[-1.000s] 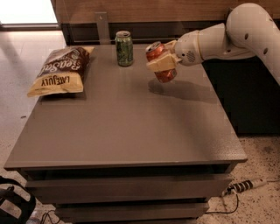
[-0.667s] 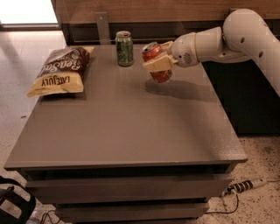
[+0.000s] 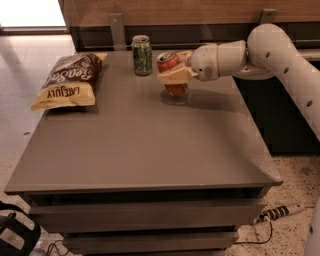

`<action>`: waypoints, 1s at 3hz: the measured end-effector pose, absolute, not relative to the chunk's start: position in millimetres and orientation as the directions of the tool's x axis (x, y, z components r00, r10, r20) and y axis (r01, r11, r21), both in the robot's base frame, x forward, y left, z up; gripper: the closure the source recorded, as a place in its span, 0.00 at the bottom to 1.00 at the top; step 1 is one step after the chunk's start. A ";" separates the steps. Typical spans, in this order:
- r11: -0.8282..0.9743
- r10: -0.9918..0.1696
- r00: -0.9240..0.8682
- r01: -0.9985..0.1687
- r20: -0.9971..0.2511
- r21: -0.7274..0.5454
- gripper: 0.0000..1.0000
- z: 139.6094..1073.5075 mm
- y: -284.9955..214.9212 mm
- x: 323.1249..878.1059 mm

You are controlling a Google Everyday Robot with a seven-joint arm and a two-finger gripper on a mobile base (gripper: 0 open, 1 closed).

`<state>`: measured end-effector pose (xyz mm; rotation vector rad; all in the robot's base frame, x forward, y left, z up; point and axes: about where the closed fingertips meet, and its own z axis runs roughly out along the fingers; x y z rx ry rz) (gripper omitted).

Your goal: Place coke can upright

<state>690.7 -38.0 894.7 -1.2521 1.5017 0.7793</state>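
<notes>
item: coke can [image 3: 167, 62]. red drink can with a silver top, standing close to upright with a slight lean. it sits at the far right part of the desk [image 3: 150, 145], just right of the green can [image 3: 142, 55] and apart from it. its base is at desk level over a faint round shadow; whether it touches the surface cannot be told.

item: hand [image 3: 171, 70]. clenched around the coke can's middle, reaching in from the right. one cream finger [image 3: 172, 77] crosses the near side of the can and the other shows behind its top. the white arm [image 3: 280, 55] runs from the hand to the right edge of the view and bends down there.

item: green can. upright near the desk's far edge, silver top showing, well clear of the hand.

item: chip bag [image 3: 70, 80]. brown and cream, lying flat at the far left corner of the desk, its print upside down from this view and one end hanging slightly past the left edge.

item: desk. grey flat top with shelves or drawers below the front edge.

item: surroundings. wooden panel [image 3: 175, 10] behind the desk with two metal brackets. power strip [image 3: 280, 212] and cable on the speckled floor at lower right. dark object [image 3: 15, 235] at lower left, kind unclear.
</notes>
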 end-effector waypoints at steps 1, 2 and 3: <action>0.245 -0.267 0.052 -0.962 -0.962 -0.120 1.00 890.5 -36.2 691.4; 0.251 -0.228 0.075 -0.959 -0.971 -0.133 1.00 889.5 -39.6 683.4; 0.250 -0.175 0.082 -0.960 -0.981 -0.125 1.00 888.5 -45.0 676.1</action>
